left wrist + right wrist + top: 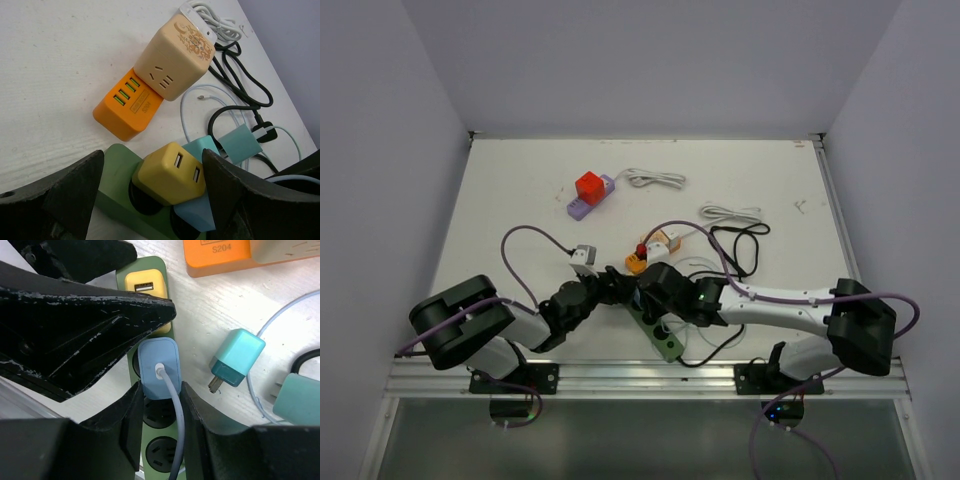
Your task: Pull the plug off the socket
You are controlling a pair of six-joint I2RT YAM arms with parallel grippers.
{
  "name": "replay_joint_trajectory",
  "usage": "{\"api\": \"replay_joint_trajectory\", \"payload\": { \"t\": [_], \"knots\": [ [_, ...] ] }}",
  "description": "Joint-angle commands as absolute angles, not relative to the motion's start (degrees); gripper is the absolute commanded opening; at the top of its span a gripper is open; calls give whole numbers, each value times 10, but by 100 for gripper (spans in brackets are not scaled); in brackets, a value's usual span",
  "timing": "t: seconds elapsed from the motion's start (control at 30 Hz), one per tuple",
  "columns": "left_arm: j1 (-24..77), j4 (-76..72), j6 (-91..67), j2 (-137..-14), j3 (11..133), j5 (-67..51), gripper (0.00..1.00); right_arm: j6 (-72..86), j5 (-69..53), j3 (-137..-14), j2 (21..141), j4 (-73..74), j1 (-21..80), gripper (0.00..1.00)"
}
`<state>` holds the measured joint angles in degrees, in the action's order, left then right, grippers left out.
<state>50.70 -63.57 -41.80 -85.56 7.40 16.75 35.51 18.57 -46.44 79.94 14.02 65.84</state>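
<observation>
White table (520, 200): right gripper (160, 392) clenched on blue plug (159, 360), which is seated in green strip (142, 263). Left gripper (152, 167) clamped, straddling yellow adapter (170, 172). Grasp looks done; next is a straight pull, strip braced.

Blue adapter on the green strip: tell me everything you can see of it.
The blue adapter is a light blue block with rounded corners, and it looks like smooth matte plastic. A pale grey-blue cable leaves the middle of its top face. It sits plugged into the green power strip, square to it, in the socket next to the yellow adapter and close beside that one. The right pincer is shut on its two sides. Its prongs are hidden.
</observation>
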Motion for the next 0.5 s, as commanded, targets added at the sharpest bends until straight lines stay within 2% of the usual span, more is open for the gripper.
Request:
{"api": "replay_joint_trajectory", "payload": {
  "t": [0.0, 0.2, 0.33, 0.47],
  "knots": [
    [504, -442, -385, -889, 38, 186, 83, 341, 263, -525, 808, 163, 700, 0],
    [504, -441, -385, -900, 42, 185, 82, 330, 386, -594, 852, 216, 765, 0],
    [504, -443, -385, -904, 41, 184, 82, 337, 401, -580, 840, 204, 768, 0],
    [504, -444, -386, -904, 41, 183, 82, 349, 358, -552, 806, 179, 759, 0]
  ]
}}
